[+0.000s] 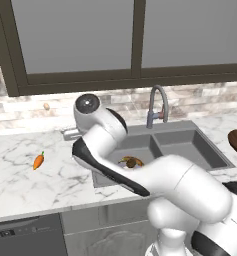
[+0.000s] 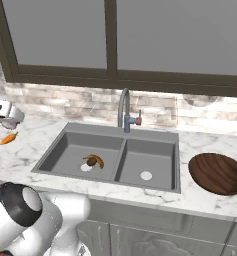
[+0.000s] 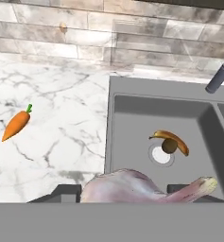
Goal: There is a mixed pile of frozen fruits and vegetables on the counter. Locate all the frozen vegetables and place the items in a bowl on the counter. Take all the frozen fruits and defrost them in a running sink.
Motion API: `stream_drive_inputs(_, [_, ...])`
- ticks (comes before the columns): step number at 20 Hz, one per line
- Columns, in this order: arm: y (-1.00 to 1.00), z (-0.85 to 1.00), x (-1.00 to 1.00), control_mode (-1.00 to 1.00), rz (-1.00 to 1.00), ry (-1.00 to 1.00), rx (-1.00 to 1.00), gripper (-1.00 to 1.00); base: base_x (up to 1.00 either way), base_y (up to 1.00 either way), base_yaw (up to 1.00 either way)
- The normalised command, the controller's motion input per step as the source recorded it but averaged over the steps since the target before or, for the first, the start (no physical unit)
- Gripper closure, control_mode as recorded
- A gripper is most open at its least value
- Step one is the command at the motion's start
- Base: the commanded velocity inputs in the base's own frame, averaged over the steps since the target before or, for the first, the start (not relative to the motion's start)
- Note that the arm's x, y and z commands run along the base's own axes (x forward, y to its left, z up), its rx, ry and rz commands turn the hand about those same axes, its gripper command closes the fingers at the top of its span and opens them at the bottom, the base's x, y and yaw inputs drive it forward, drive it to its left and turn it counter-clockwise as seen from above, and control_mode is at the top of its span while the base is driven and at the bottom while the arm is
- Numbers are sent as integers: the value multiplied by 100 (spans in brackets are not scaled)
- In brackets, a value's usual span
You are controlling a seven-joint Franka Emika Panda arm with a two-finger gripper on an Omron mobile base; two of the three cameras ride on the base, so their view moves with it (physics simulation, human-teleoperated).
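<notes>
Two dark fingers of the gripper [image 3: 125,196] clamp the smooth pinkish-white bulb [image 3: 132,188] above the veined marble counter [image 3: 61,137], near the tapered orange carrot [image 3: 16,124], while curved banana [image 3: 172,139] and oval kiwi [image 3: 169,146] lie in the grey sink [image 3: 132,123].

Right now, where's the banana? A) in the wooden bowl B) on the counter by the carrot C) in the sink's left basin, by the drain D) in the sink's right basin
C: the banana lies in the left basin of the sink with the kiwi against it, beside the drain; the carrot is alone on the counter.
</notes>
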Motion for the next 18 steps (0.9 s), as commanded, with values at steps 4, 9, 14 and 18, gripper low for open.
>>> stream_drive_inputs(4, [-56,27,-59,-100,-2,0,3,100,0,0,0])
stream_drive_inputs(9, [-14,0,-40,-100,0,-8,0,100,0,0,0])
stream_drive_inputs(14, [-47,21,-60,-100,-2,-9,0,100,0,0,0])
stream_drive_inputs(18, [-59,64,-42,-100,-7,0,1,100,0,0,0])
